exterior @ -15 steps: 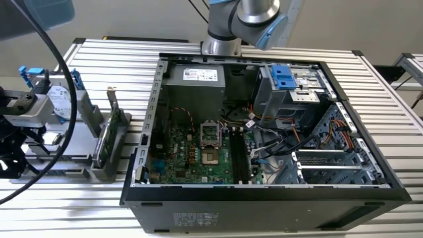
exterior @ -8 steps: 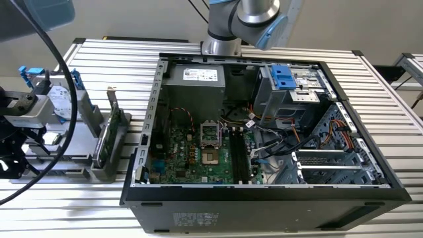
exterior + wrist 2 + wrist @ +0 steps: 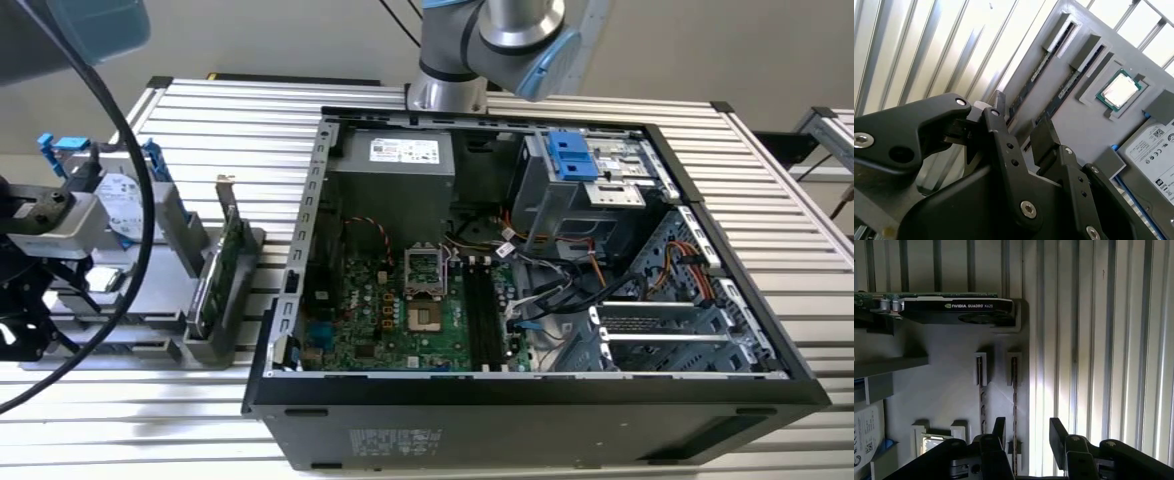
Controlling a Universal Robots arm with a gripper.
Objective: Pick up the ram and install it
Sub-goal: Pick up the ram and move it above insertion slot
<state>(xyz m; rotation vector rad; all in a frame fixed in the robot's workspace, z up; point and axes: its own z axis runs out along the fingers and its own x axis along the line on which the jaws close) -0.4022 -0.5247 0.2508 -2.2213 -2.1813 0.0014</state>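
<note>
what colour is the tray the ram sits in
The tray is grey, clearest in the second wrist view.

Black claw (image 3: 1027, 429), silver ribbed table (image 3: 1094, 340)

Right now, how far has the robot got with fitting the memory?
Nothing looks done yet: the ram stands in its grey holder. In hand: the open gripper hovers over it, holding nothing. Left: lifting it and seating it in the memory slots, which look empty.
</note>
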